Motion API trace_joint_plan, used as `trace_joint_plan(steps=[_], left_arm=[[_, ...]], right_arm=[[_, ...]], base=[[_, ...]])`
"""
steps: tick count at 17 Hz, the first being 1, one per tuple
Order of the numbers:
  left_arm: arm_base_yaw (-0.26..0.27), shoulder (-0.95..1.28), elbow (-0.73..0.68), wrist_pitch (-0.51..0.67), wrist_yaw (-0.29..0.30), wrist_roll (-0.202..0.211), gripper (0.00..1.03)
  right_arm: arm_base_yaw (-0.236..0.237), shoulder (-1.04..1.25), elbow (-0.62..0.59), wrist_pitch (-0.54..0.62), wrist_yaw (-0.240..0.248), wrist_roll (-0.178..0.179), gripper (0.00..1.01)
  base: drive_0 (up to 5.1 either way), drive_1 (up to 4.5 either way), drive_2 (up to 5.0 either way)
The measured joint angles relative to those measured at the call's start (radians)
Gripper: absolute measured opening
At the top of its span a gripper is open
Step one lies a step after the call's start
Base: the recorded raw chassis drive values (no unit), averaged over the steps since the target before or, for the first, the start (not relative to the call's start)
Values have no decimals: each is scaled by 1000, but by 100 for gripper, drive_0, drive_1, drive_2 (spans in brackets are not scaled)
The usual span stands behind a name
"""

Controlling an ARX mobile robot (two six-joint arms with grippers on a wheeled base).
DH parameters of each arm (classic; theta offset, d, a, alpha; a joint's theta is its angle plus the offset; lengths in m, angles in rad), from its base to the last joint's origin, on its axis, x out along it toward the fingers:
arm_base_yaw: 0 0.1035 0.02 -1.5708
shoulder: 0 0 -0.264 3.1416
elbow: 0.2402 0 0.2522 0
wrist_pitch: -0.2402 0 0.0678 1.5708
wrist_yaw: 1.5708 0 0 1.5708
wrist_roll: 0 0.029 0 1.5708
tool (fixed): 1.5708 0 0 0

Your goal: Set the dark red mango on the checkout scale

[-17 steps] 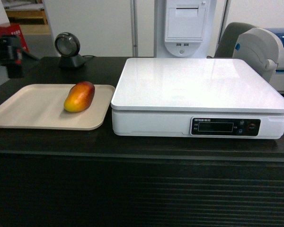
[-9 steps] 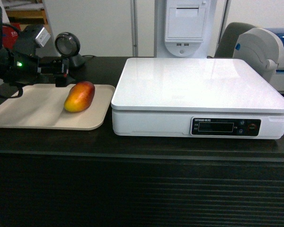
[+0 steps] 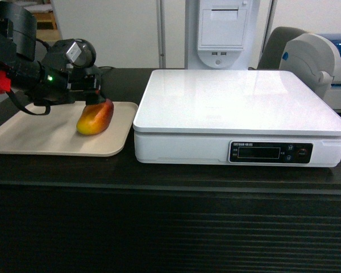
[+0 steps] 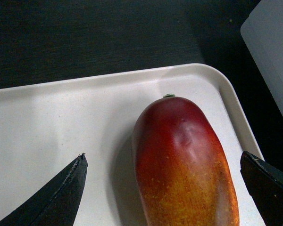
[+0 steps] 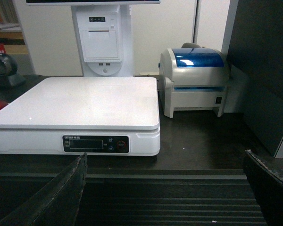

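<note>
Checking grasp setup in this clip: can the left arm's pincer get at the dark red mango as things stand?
Probably yes. The left pincer is open, its fingertips straddling the dark red mango, which lies alone on the beige tray. Nothing stands between them, and the scale sits clear to the side.

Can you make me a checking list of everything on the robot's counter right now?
Surface: dark checkout, ribbed front.
Job's things: dark red mango lies on the beige tray; white scale has a bare platform.
Clutter: round scanner, label printer.
Grippers: left tool open, one finger either side of the mango, not touching; right tool open, holding nothing, facing the scale.
Cables: black cable loops under the left arm.
Surroundings: white receipt kiosk behind.
</note>
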Motion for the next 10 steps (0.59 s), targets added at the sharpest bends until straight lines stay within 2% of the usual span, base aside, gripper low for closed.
trace_joint_plan(steps=[6, 10], left_arm=[[-41, 53, 44, -74, -8, -2, 98], [-59, 66, 37, -93, -12, 18, 98]], right_arm=[[0, 0, 0, 0, 0, 0, 98], [0, 0, 0, 0, 0, 0, 98]], base=[[0, 0, 0], [0, 0, 0]])
